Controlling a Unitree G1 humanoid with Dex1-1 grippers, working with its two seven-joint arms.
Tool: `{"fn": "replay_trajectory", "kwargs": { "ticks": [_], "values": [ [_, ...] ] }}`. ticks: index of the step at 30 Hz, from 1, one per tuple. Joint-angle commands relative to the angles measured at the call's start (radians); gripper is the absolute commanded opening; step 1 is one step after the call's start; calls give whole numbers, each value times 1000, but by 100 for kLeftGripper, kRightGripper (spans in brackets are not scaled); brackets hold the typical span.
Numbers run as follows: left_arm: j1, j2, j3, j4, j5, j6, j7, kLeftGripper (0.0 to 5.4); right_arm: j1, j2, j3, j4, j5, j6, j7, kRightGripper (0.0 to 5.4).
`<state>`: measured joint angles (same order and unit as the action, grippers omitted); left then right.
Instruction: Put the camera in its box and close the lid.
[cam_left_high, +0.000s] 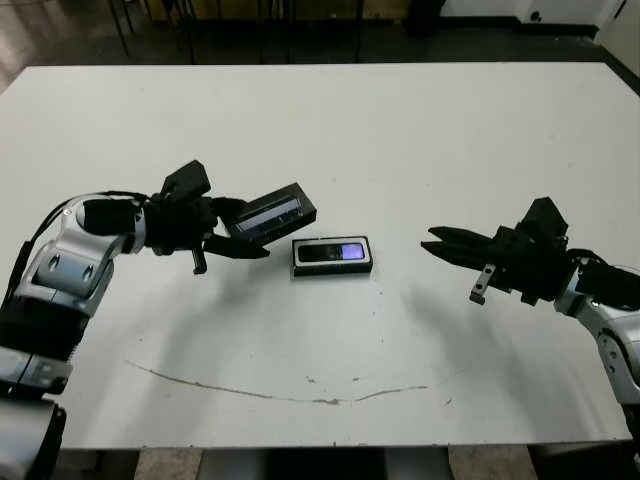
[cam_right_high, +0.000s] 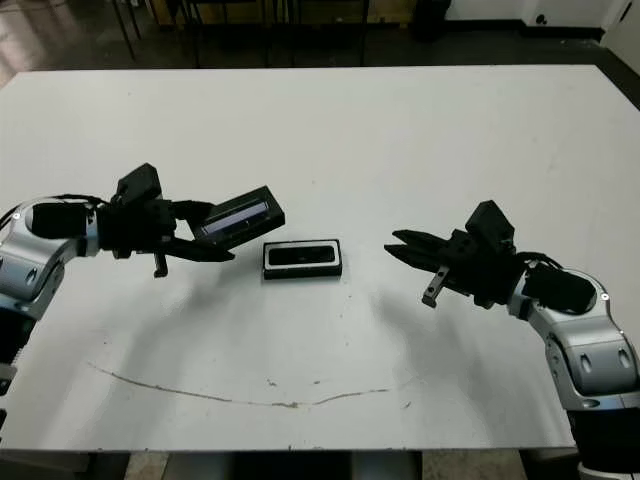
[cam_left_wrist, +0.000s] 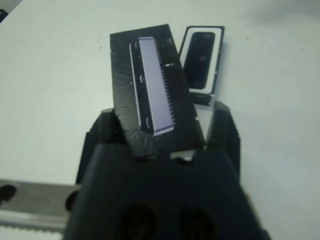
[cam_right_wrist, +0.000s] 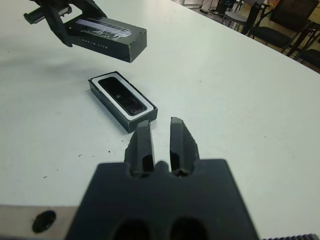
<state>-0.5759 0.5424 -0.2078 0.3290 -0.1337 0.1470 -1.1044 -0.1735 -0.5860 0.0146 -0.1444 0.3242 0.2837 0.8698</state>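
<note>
Head views: the left gripper (cam_left_high: 235, 240) is holding the lid (cam_left_high: 272, 212) by one end, its fingers closed on it, so that the lid is hanging tilted above the surface (cam_left_high: 330, 130), just left of and slightly behind the box (cam_left_high: 333, 256). The box is lying flat near the middle of the surface, and the camera (cam_left_high: 335, 252) is sitting inside it, its dark face unlit. The right gripper (cam_left_high: 445, 243) is hovering well to the right of the box, its fingers pointing toward it, nearly together and holding nothing. A thin brownish mark (cam_left_high: 290, 395) is running across the near part of the surface.

Left wrist view: the lid is reaching out from between the two fingers (cam_left_wrist: 106, 131), its pale window strip facing up; the box with the camera in it is lying just right of the lid's far half.

Right wrist view: the two fingers (cam_right_wrist: 144, 145) are standing close together with a narrow gap and nothing between them. The box is lying uncovered on the surface beyond the fingertips, and the lid is hanging above and behind it in the other gripper.
</note>
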Motion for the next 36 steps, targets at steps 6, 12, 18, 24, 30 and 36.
{"fn": "replay_trajectory", "kwargs": {
  "ticks": [6, 12, 18, 24, 30, 36],
  "values": [
    [-77, -70, -8, 188, 8, -62, -37, 117, 18, -10, 12, -7, -28, -3, -6, 0],
    [-104, -101, -10, 235, 5, -66, -72, 117, 26, -17, 11, -25, -36, 20, -18, 0],
    [-159, -123, -30, 317, -5, -25, -204, 117, 29, -18, 12, -26, -43, 5, -17, 0],
    [-192, -140, -48, 361, 9, -17, -257, 117, 27, -17, 11, -25, -40, 12, -15, 0],
    [-224, -161, -56, 442, 37, -41, -276, 116, 28, -16, 9, -22, -33, 18, -13, 0],
    [-239, -184, -66, 500, 67, -94, -273, 106, 27, -22, 10, -30, -31, 43, -15, 0]
  ]
}}
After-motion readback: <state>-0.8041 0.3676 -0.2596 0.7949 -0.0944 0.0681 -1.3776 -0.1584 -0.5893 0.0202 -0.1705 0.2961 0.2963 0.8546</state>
